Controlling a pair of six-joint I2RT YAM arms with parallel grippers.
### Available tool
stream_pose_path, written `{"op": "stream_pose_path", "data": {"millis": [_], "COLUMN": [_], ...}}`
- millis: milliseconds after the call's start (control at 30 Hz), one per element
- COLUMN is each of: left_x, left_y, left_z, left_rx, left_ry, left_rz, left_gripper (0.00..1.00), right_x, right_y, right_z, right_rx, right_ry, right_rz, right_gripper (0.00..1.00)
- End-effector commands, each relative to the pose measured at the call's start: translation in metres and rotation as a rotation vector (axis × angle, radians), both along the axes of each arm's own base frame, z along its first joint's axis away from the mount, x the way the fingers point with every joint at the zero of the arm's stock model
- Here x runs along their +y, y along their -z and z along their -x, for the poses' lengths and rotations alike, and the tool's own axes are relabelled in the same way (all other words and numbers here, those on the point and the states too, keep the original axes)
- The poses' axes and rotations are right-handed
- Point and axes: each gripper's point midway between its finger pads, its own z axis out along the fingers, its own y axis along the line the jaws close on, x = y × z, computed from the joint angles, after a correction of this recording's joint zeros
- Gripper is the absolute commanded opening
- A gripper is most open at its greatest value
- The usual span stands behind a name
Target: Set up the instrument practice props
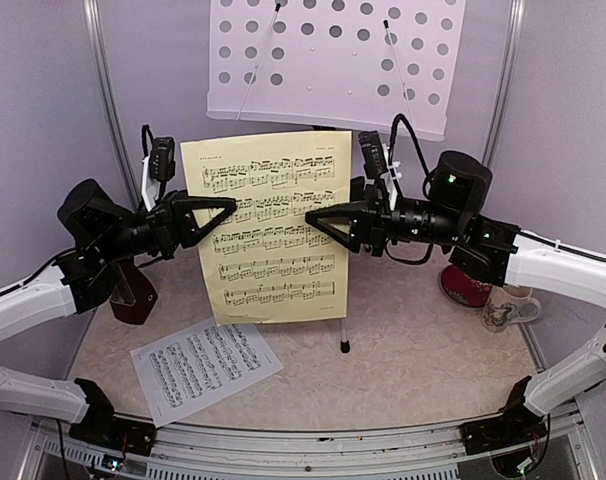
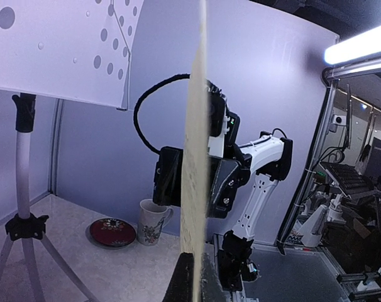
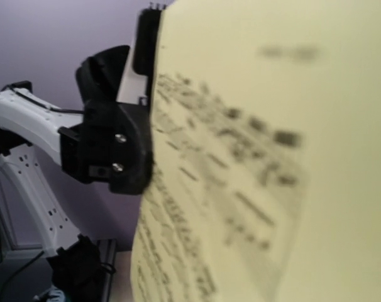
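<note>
Pinching the yellow sheet of music [image 1: 273, 275], the left gripper [image 1: 230, 207] holds it upright below the music stand's desk [image 1: 333, 60], ready for mounting. Whether the right gripper [image 1: 311, 216] at the sheet actually grips cannot be told.

Lilac walls [image 1: 43, 120] enclose a pale speckled tabletop [image 1: 413, 370]; a strip light [image 2: 360, 47] glows.

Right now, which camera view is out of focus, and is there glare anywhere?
Right wrist view: the yellow sheet sits very close and its notes are smeared. Left wrist view: sharp, but a light strip at the upper right glares. Top view: sharp, evenly lit.
</note>
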Motion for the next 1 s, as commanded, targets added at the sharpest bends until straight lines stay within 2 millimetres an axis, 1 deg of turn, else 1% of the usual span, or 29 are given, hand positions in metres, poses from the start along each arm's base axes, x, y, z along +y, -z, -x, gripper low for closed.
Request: {"op": "stream_pose_path", "data": {"millis": [0,133,300,467,533,600,633,700,733,767,800,867,900,967], "left_x": [0.000,0.000,-0.001,-0.001,-0.002,-0.002,-0.002,-0.001,0.000,0.001,0.002,0.009,0.013,0.023], "left_y": [-0.022,-0.027,-0.030,-0.032,-0.032,-0.033,-0.034,-0.038,-0.039,-0.041,-0.038,-0.045,-0.047,-0.054], "left_z": [0.002,0.000,0.000,0.000,-0.001,-0.001,-0.002,-0.010,-0.019,-0.029,-0.040,-0.052,-0.057,-0.062], "left_rx": [-0.035,-0.034,-0.029,-0.026,-0.022,-0.018,-0.018,-0.008,0.010,0.028,0.057,0.050,0.050,0.029], "left_ry": [0.012,0.008,0.016,0.016,0.017,0.014,0.008,-0.043,-0.092,-0.155,-0.217,-0.324,-0.373,-0.456], "left_rz": [0.037,0.043,0.055,0.062,0.062,0.065,0.067,0.071,0.065,0.058,0.034,0.020,0.018,0.018], "left_gripper": [0.00,0.00,0.00,0.00,0.00,0.00,0.00,0.00,0.07,0.12,0.18,0.37,0.41,0.45], "right_x": [-0.002,-0.001,-0.001,-0.002,-0.002,-0.003,-0.004,-0.007,-0.008,-0.010,-0.013,-0.021,-0.025,-0.034], "right_y": [-0.025,-0.029,-0.032,-0.034,-0.034,-0.036,-0.039,-0.047,-0.053,-0.058,-0.065,-0.080,-0.087,-0.102], "right_z": [0.005,0.003,0.002,0.001,0.001,0.001,0.001,0.003,0.003,0.003,0.003,0.001,0.000,-0.003], "right_rx": [-0.041,-0.046,-0.045,-0.045,-0.048,-0.055,-0.061,-0.079,-0.088,-0.093,-0.103,-0.127,-0.135,-0.151], "right_ry": [-0.033,-0.023,-0.013,-0.012,-0.007,-0.001,0.000,0.007,0.015,0.025,0.041,0.085,0.109,0.161], "right_rz": [-0.062,-0.061,-0.055,-0.057,-0.056,-0.059,-0.061,-0.070,-0.074,-0.072,-0.077,-0.090,-0.097,-0.113], "right_gripper": [0.43,0.39,0.30,0.24,0.18,0.04,0.00,0.00,0.00,0.00,0.00,0.00,0.00,0.00]}}
